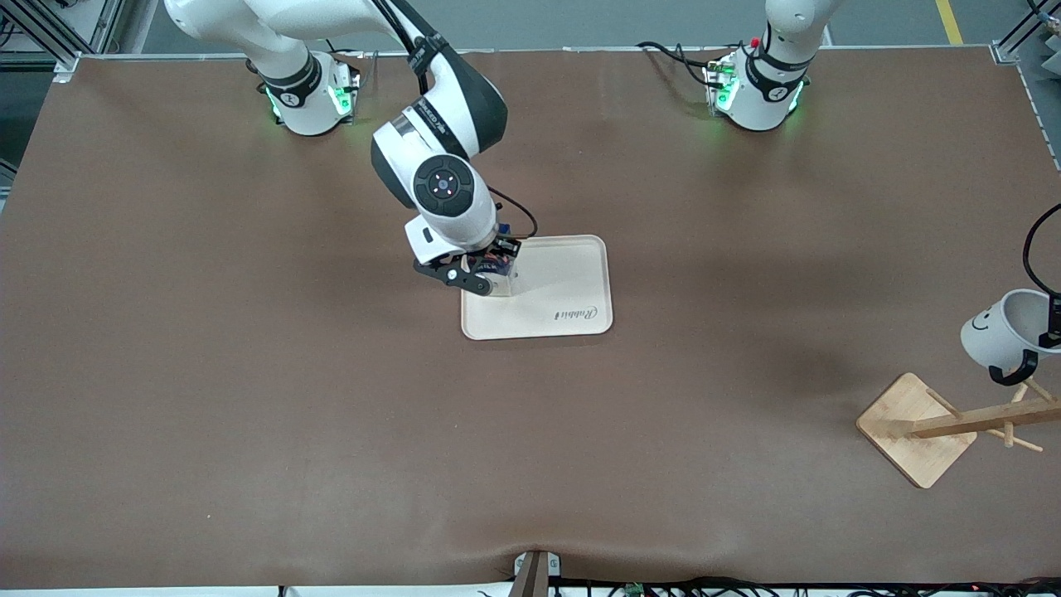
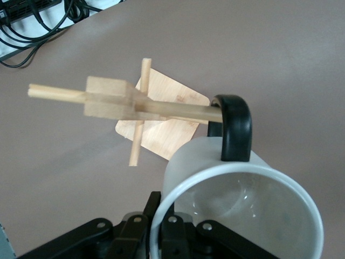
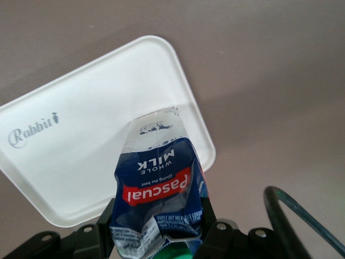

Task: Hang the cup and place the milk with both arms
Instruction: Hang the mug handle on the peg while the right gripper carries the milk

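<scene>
In the front view the whole brown surface (image 1: 249,373) is seen with both arms. The right arm reaches from its base down to the cream tray (image 1: 572,282), which lies near the middle of the surface. The right claw (image 1: 477,278) is at the corner of the tray toward the right arm's end, but in this view the milk (image 1: 500,274) is mostly hidden by the wrist. The left claw is cut off by the picture edge there; only the cup (image 1: 999,332) with its drawn smile is seen, tilted above the wooden rack (image 1: 937,427) at the left arm's end of the surface.

What is hidden there is shown by the wrist views. In the right wrist view the milk (image 3: 156,199) is seen between the black fingers (image 3: 207,216) of the right claw (image 3: 156,237), which press on its two sides; the blue carton is crumpled near the claw and a bit of green cap is seen there. Its pale end points down at the tray (image 3: 64,162). Whether this end touches the tray cannot be told.

In the left wrist view the left claw (image 2: 161,232) is seen closed on the rim of the cup (image 2: 242,216). The black handle (image 2: 234,127) is turned toward the rack (image 2: 161,113), and the tip of one peg is at the handle loop. Whether the peg goes through the loop cannot be told.
</scene>
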